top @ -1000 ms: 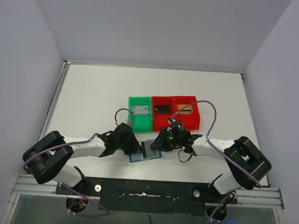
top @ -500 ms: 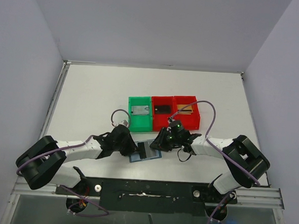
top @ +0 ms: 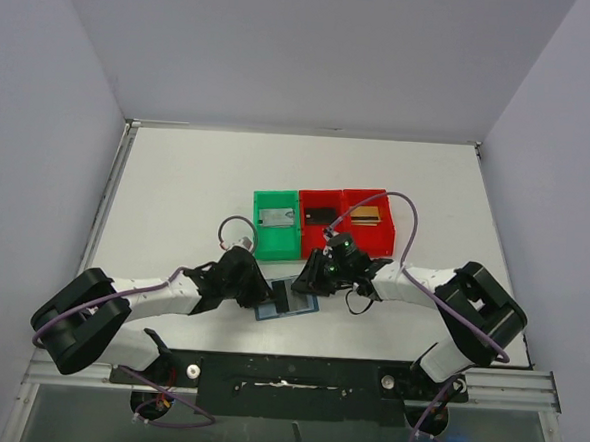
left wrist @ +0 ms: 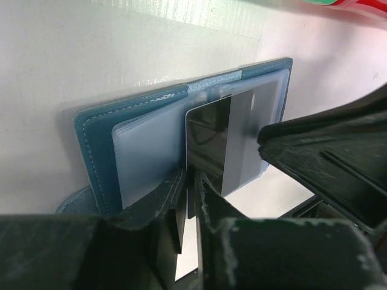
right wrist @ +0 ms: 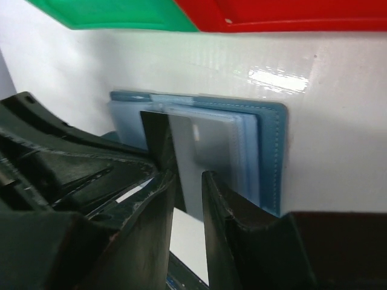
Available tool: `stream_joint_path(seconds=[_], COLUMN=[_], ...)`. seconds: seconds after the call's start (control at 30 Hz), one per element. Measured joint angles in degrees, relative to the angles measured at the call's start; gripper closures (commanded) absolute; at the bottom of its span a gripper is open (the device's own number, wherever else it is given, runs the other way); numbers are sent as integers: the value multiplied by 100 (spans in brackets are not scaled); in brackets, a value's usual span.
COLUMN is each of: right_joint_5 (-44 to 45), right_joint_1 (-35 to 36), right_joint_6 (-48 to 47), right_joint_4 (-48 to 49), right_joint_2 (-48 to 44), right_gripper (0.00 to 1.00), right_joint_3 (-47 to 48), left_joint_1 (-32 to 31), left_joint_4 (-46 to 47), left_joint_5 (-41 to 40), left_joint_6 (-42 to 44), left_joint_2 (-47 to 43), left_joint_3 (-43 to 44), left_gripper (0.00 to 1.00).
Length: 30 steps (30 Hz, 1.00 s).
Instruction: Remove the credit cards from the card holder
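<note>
White bench (top: 176,194) — the open blue card holder (top: 305,305) lies just before the green bin (top: 281,246), its long axis running arm to arm. The left gripper (left wrist: 190,182) has jaws nearly together at the corner of the dark card (left wrist: 221,145), but whether they grip it is unclear. The right gripper (right wrist: 187,179) is over the card's face, jaws slightly apart.

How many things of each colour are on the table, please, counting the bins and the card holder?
Green bin: 1
Red bins: 2
Blue card holder: 1
Total: 4
</note>
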Motion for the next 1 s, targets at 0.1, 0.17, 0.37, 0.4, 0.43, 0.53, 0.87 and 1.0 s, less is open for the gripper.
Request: stream_joint_path(seconds=[0.1, 0.17, 0.37, 0.4, 0.43, 0.53, 0.87, 1.0], right_joint_5=[-111, -149, -175, -177, -179, -188, -229, -238], right_joint_1=[20, 33, 31, 31, 31, 31, 31, 26], right_joint_6=[96, 166, 332, 350, 363, 393, 437, 455], right_joint_4=[55, 160, 321, 339, 361, 437, 562, 564], right_joint_2=[254, 299, 308, 313, 315, 319, 334, 345], right_gripper=[75, 75, 75, 75, 75, 75, 76, 76], right_joint_3=[-13, -15, -111, -118, -127, -162, -212, -212], left_joint_1=[2, 4, 7, 7, 9, 11, 11, 9], left_joint_4=[153, 332, 1032, 1156, 1259, 1639, 2212, 2048], left_joint_5=[22, 61, 153, 157, 164, 173, 155, 114], left_joint_6=[-48, -127, -444, -503, -555, -750, -1154, -1182], left_joint_2=[-2, -2, 0, 4, 7, 52, 186, 131], left_joint_3=[-70, -131, -448, -511, -560, -728, -984, -992], left_gripper=[76, 72, 67, 67, 67, 66, 85, 99])
